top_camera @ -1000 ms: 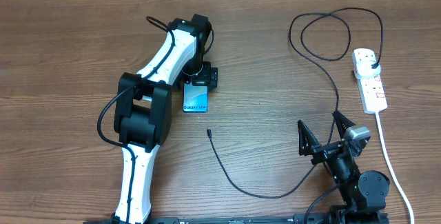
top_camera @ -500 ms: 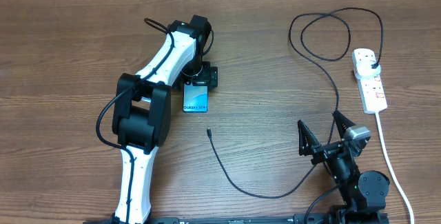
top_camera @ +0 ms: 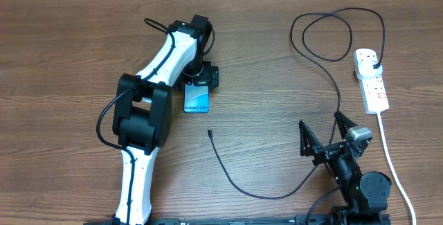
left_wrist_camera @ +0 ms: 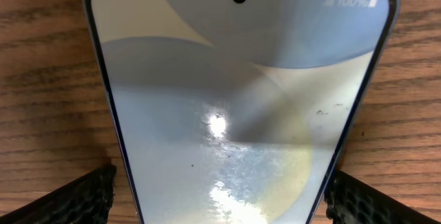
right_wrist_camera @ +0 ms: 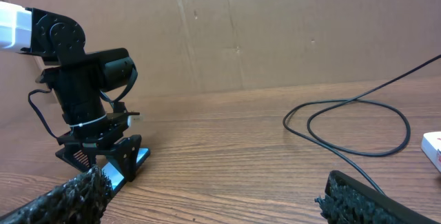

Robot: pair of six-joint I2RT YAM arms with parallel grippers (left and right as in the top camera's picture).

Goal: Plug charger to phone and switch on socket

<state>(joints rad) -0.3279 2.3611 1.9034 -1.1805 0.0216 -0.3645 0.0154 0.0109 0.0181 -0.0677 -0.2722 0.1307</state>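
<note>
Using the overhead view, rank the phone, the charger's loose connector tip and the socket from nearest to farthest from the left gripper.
1. The phone, right under the left gripper, which straddles its middle.
2. The charger's connector tip, just past the phone's near end, toward the robot.
3. The socket, far off on the right side.

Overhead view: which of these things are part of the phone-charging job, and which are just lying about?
Part of the job: phone; black charger cable; white power strip with its white cord.

Just there: wooden table; cardboard wall behind it.
</note>
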